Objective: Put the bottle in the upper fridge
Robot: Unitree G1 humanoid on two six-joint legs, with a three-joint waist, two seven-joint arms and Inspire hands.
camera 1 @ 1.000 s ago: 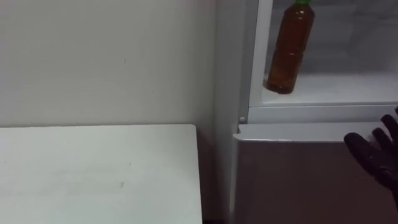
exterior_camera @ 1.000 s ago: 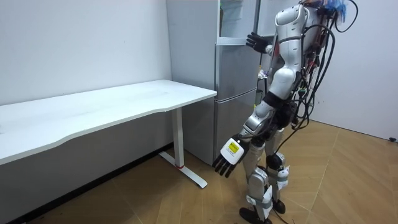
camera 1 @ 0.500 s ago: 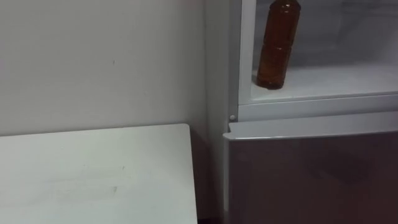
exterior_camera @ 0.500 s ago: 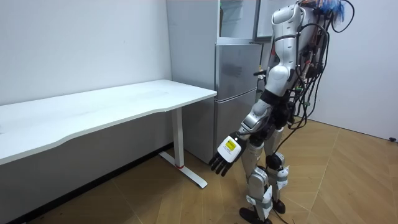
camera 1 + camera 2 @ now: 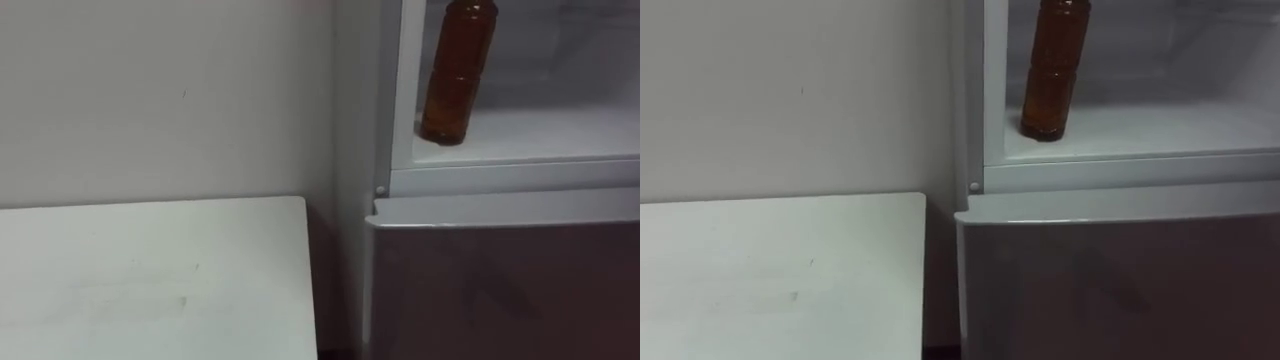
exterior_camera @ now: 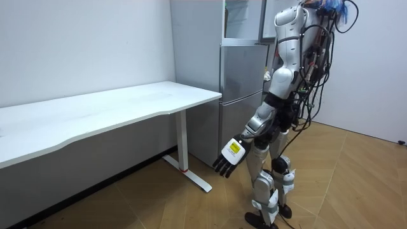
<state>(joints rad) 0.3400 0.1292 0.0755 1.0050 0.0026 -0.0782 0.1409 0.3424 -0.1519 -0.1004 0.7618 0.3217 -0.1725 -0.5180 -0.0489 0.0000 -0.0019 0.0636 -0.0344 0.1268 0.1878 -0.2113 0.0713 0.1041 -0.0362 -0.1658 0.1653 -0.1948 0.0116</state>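
One fridge is faced, upper compartment open, with a white table set just beside it on the left. The bottle is seen upright on the upper shelf, ungripped; placement is judged done, door-closing perhaps left. The left hand is hung low, fingers relaxed, empty.

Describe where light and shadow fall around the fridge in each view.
Left eye view: the bottle stands in the brightly lit upper fridge compartment; the lower fridge door is dim, with a dark gap beside the table. Room view: even light, soft shadow under the table.
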